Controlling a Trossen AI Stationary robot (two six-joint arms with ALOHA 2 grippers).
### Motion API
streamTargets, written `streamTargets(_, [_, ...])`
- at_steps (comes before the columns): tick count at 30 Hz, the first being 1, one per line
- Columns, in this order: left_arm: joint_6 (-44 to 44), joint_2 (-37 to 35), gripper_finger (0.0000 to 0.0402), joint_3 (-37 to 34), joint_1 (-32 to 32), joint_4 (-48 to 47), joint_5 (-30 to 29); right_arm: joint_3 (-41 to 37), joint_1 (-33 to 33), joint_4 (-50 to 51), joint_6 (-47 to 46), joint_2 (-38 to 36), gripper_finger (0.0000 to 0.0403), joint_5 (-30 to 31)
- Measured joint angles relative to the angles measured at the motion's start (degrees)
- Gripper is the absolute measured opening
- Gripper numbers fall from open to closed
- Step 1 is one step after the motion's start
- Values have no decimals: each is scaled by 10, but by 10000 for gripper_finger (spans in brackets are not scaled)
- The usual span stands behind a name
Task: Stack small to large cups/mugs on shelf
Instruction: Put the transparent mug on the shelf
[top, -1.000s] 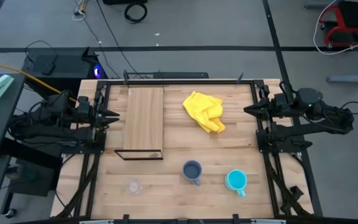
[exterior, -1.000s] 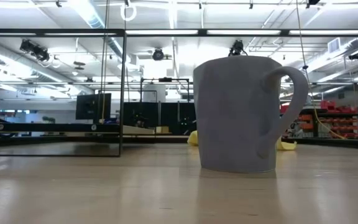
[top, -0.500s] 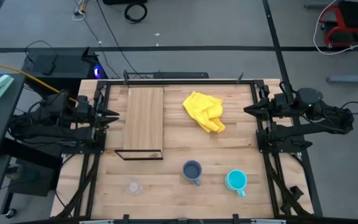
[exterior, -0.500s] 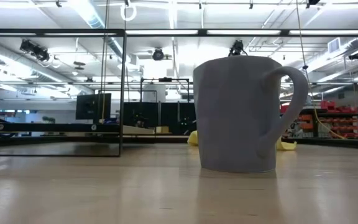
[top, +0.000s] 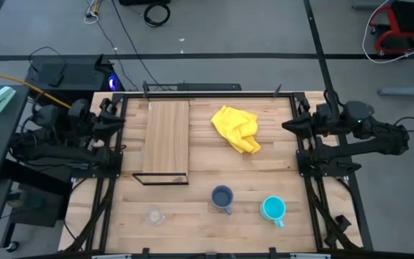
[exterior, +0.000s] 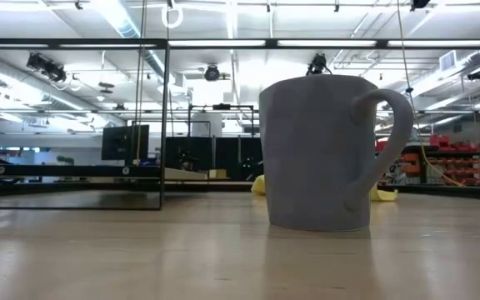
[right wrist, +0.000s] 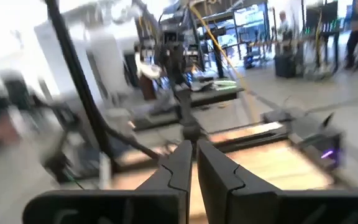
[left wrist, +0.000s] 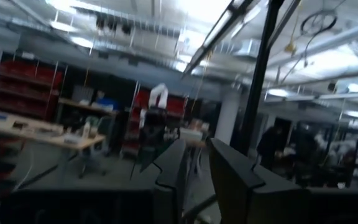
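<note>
Right, from the overhead camera I count three vessels on the bench [top: 200, 223], all in a row near its front edge and well apart from one another: one tiny clear glass cup [top: 154, 215], one dark blue-grey mug [top: 222, 197] in the middle, and one bright cyan mug [top: 273, 209]. There is one shelf [top: 167, 137], a light-wood plank with a thin black frame at its near end, and nothing stands on it. One yellow cloth [top: 236, 129] lies crumpled just beside the shelf, not touching it.

I have two arms, one at each side edge of the bench. The left gripper [top: 112, 115] sits by the left edge; in its wrist camera the fingers [left wrist: 230, 176] stand a little apart with nothing between them. The right gripper [top: 288, 126] sits at the right edge, its fingers [right wrist: 219, 170] drawn narrow with only a slim gap, holding nothing.

At bench height the dark mug fills the middle of the view and hides part of the cloth behind it. The glass cup is faint even from above. The left wrist picture is smeared, showing only the room.
</note>
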State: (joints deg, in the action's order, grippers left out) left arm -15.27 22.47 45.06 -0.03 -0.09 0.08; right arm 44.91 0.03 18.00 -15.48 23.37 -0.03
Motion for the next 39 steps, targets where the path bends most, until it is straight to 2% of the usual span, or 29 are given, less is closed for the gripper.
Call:
streamTargets(9, [0,0,73,0,0,25,0,0,0,-125,-118,29,31,0])
streamTargets(16, [14,0,77,0,0,17,0,0,0,-131,-116,45,31,0])
streamTargets(21, [62,0,71,0,0,15,0,0,0,-131,-119,60,31,0])
streamTargets(30, [90,0,70,0,0,-18,0,0,0,-142,-222,82,31,4])
streamTargets(39, [85,0,68,-1,0,-68,0,0,0,-173,-243,126,31,30])
